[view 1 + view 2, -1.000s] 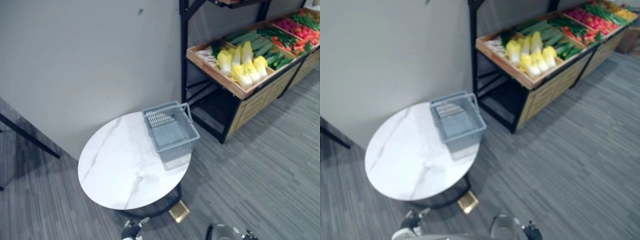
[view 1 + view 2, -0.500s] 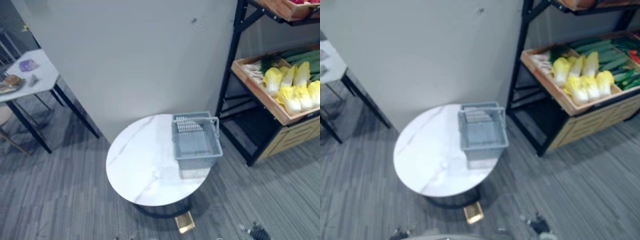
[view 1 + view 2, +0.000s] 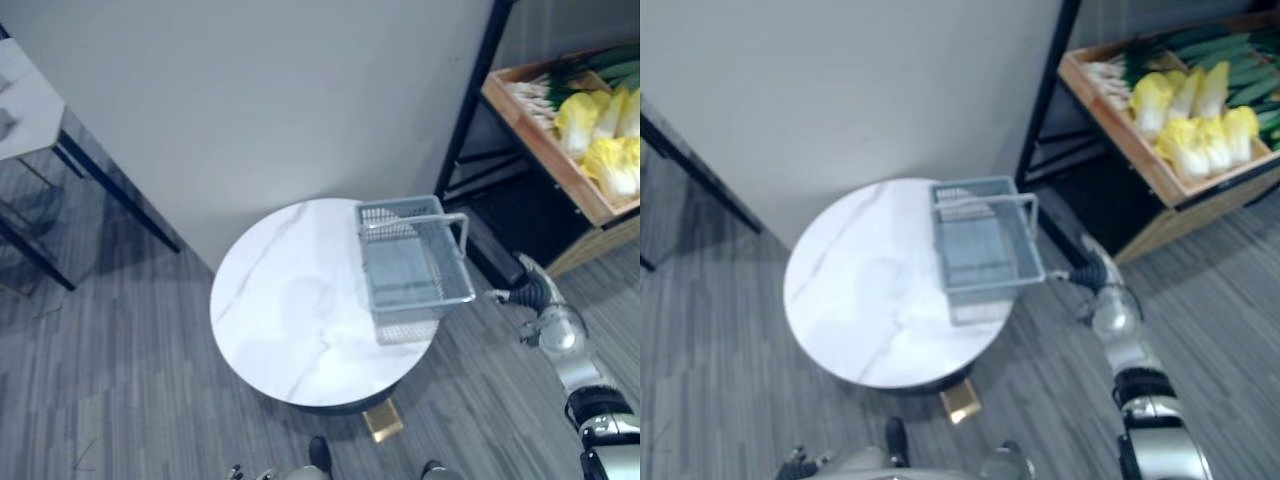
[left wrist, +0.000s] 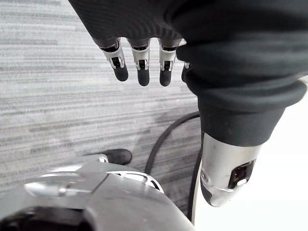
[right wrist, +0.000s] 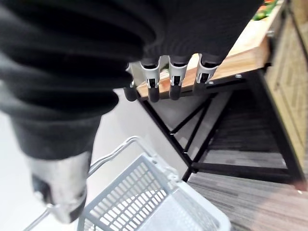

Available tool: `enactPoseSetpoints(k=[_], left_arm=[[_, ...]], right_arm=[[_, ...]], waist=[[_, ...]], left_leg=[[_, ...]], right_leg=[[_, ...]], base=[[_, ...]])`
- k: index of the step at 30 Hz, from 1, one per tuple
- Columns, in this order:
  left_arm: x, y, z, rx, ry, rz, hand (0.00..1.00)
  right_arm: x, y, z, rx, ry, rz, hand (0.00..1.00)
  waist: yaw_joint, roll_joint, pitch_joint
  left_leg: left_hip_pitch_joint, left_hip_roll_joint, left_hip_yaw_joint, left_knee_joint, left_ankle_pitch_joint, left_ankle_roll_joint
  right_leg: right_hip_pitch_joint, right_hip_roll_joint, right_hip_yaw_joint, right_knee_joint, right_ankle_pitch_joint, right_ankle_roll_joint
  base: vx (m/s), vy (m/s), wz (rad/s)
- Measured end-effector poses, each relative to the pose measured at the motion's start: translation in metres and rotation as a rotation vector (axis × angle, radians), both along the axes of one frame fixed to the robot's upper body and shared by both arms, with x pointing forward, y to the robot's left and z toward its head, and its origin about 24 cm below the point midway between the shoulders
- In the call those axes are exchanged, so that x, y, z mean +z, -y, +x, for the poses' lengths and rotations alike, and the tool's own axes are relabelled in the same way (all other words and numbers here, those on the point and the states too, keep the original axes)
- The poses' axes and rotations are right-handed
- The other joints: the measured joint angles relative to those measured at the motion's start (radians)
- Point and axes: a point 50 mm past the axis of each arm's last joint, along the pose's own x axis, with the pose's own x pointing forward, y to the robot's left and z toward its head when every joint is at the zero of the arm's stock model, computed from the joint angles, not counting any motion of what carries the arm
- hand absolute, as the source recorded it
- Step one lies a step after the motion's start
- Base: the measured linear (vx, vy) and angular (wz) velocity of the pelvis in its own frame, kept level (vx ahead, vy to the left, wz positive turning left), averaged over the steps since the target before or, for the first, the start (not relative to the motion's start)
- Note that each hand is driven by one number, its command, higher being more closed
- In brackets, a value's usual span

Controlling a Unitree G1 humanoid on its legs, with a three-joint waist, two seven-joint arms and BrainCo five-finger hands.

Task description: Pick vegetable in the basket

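Left hand [image 4: 142,66] hangs over the grey striped floor [image 3: 120,380] in its own wrist view. Its fingers are straight and slightly apart, the thumb is off to one side, and it holds nothing.

Far left in the head views is the corner of a pale side table [image 3: 18,100] on dark slanted legs, against a plain light wall [image 3: 280,90].

Centre is a round white marble table [image 3: 280,320]. A grey plastic basket [image 3: 425,303] sits on its right part, reaching the table's edge there, with the wire handle standing upright (slatted walls, open top).

Right hand [image 3: 527,290] comes in from lower right and sits just beside the basket's right side, well above the rim. In its wrist view the fingers [image 5: 173,77] are loose and spread, holding nothing. The thumb lies near the handle wire; cannot tell if it touches.

Further right is a black metal rack [image 3: 470,110] with a wooden crate [image 3: 540,150] tilted on its shelf. Task vegetables are in that crate: yellow leafy cabbages [image 3: 610,150] bunched together, with long green vegetables [image 3: 1230,60] behind them (type unclear) and pale stalks at the crate's left end. The vegetables are well apart from both the basket and the right hand.
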Motion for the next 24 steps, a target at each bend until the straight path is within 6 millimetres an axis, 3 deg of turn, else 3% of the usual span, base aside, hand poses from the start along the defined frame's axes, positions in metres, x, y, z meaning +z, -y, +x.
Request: enactPoseSetpoints(k=[4, 9, 11, 14, 19, 24], left_arm=[[0.001, -0.002, 0.004, -0.054, 0.001, 0.013, 0.00], [0.006, -0.004, 0.023, -0.091, 0.053, 0.030, 0.00], [0.007, -0.006, 0.025, -0.079, 0.063, 0.035, 0.00], [0.006, -0.005, 0.023, -0.049, 0.065, 0.026, 0.00], [0.004, -0.007, 0.010, 0.048, 0.048, 0.009, 0.00], [0.005, -0.009, 0.011, 0.069, 0.055, 0.013, 0.00]], right_arm=[[0.016, -0.024, 0.019, 0.106, 0.018, -0.126, 0.00], [0.084, -0.054, 0.057, 0.212, 0.173, -0.298, 0.00], [0.101, -0.057, 0.062, 0.220, 0.208, -0.357, 0.00], [0.115, -0.054, 0.066, 0.220, 0.226, -0.407, 0.00], [0.135, -0.057, 0.074, 0.226, 0.245, -0.463, 0.00], [0.152, -0.055, 0.078, 0.216, 0.267, -0.498, 0.00]], waist=[[0.017, -0.009, 0.012], [0.034, -0.019, 0.065], [0.043, -0.027, 0.083], [0.046, -0.017, 0.108], [0.059, 0.008, 0.132], [0.076, 0.008, 0.139]], left_leg=[[0.006, -0.010, 0.006, -0.021, 0.004, 0.012], [-0.051, 0.002, 0.028, -0.022, 0.024, 0.038], [-0.077, -0.007, 0.018, -0.023, 0.039, 0.045], [-0.112, -0.004, -0.031, -0.027, 0.065, 0.042], [-0.174, 0.042, -0.085, -0.031, 0.099, 0.019], [-0.226, 0.072, -0.099, -0.031, 0.124, 0.012]], right_leg=[[-0.070, -0.020, 0.050, 0.112, 0.004, -0.007], [-0.140, 0.001, 0.091, 0.085, 0.068, -0.020], [-0.132, 0.000, 0.079, 0.031, 0.071, -0.015], [-0.106, 0.012, 0.024, -0.027, 0.070, -0.015], [-0.120, 0.067, -0.021, -0.060, 0.066, -0.022], [-0.161, 0.096, -0.030, -0.068, 0.078, -0.044]], base=[[0.01, 0.098, -0.10], [-0.06, 0.042, -0.17], [-0.03, -0.001, 0.17], [-0.05, -0.042, 0.40], [-0.07, -0.066, 0.25], [-0.01, -0.054, 0.03]])
